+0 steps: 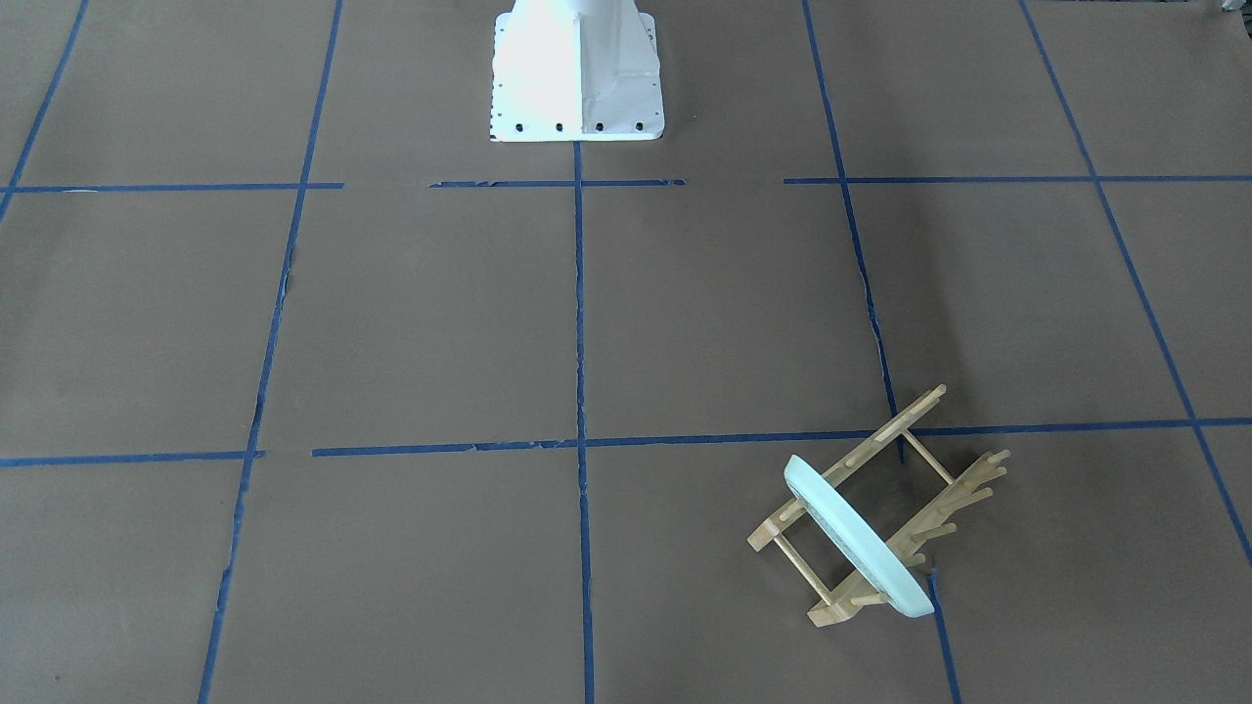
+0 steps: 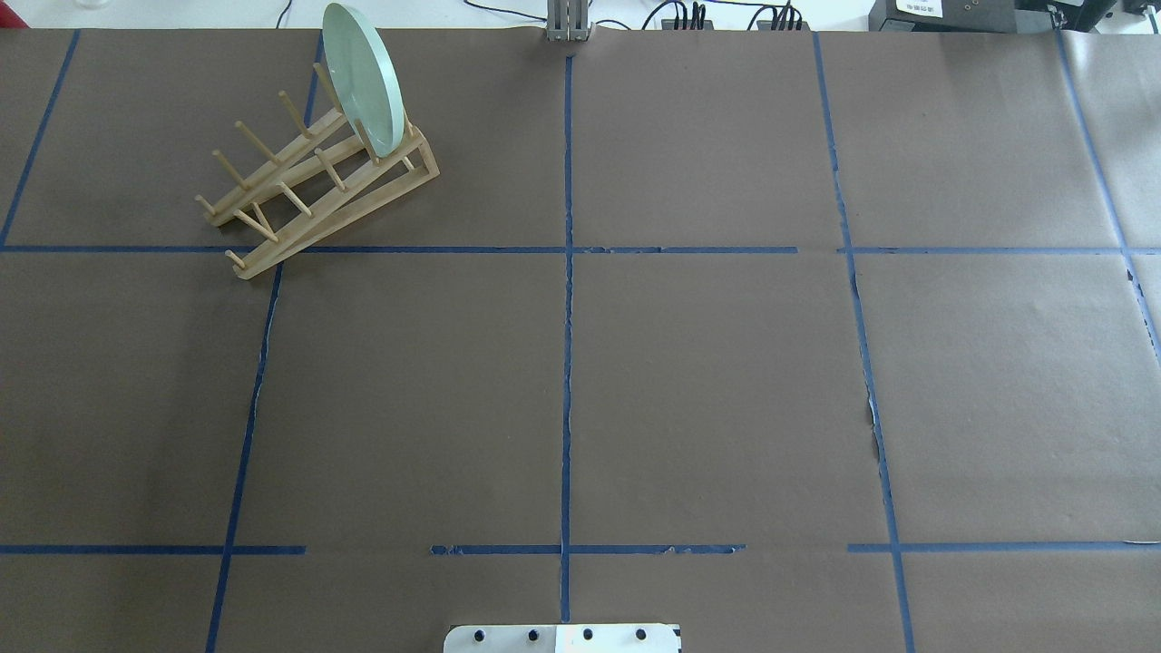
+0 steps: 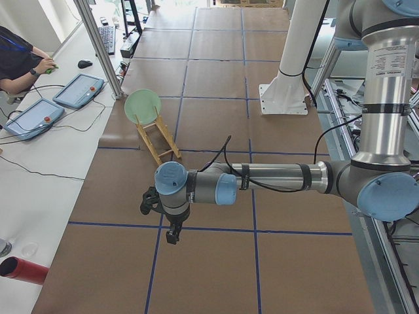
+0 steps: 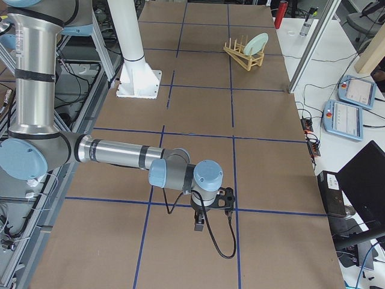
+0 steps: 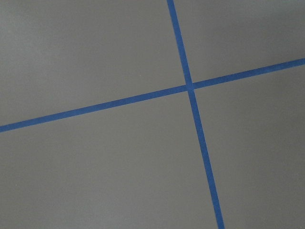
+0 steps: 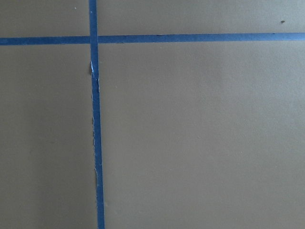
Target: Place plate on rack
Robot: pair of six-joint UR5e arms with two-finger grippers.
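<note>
The pale mint-green plate [image 2: 363,77] stands upright on edge between the pegs at one end of the light-wood rack [image 2: 299,190], at the table's far left. It also shows in the front view, where the plate [image 1: 856,538] crosses the rack [image 1: 929,460]. Neither gripper touches them. My left gripper [image 3: 171,237] hangs over bare paper well short of the rack [image 3: 159,140], and I cannot tell whether it is open or shut. My right gripper [image 4: 200,227] hangs at the opposite end, far from the plate [image 4: 257,43], and I cannot tell its state either. Both wrist views show only brown paper and blue tape.
Brown paper with a blue tape grid covers the table. The white robot pedestal [image 1: 575,73] stands at the near middle edge. An operators' bench with teach pendants [image 3: 78,90], a seated person [image 3: 19,59] and a red cylinder [image 3: 23,269] runs along the far side.
</note>
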